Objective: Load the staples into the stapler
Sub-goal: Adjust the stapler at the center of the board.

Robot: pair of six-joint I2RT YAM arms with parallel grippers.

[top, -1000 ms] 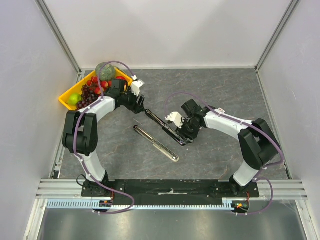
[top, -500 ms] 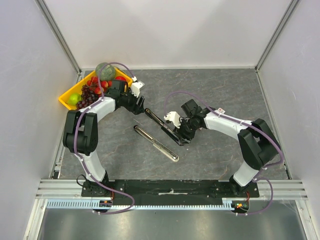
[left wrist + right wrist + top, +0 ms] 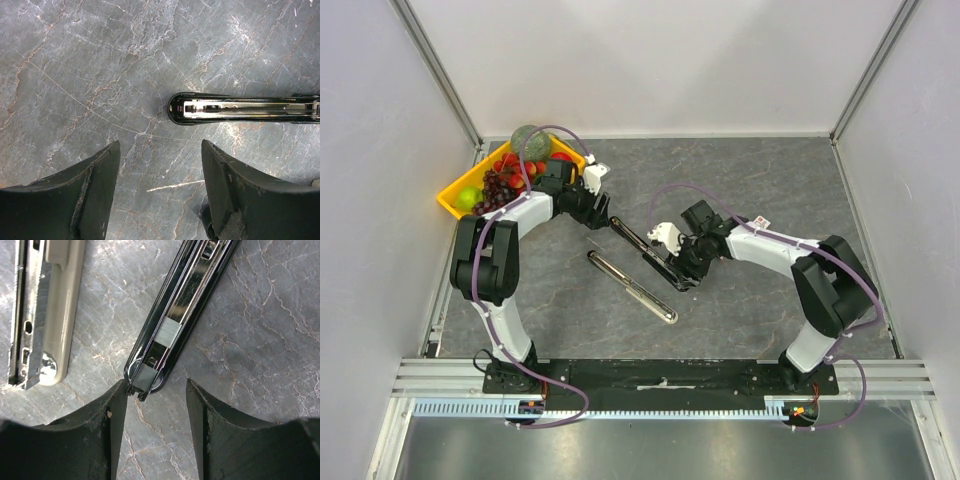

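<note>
The stapler magazine [image 3: 172,325] is laid open for loading; left gripper [image 3: 160,150] and right gripper [image 3: 156,386] are poised at its far and near ends, jaws spread, empty.

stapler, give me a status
Left gripper open, short of the stapler tip. Right gripper open at its other end. Nothing held. Chrome piece alongside, not blocking.

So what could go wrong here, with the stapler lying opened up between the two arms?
The right fingers stand open at the tip of the black staple channel; nothing grips it, so a nudge might slide or twist it. The left fingers are open too, short of its other end, so they would not steady it. The silver part lies close beside and could get knocked.
</note>
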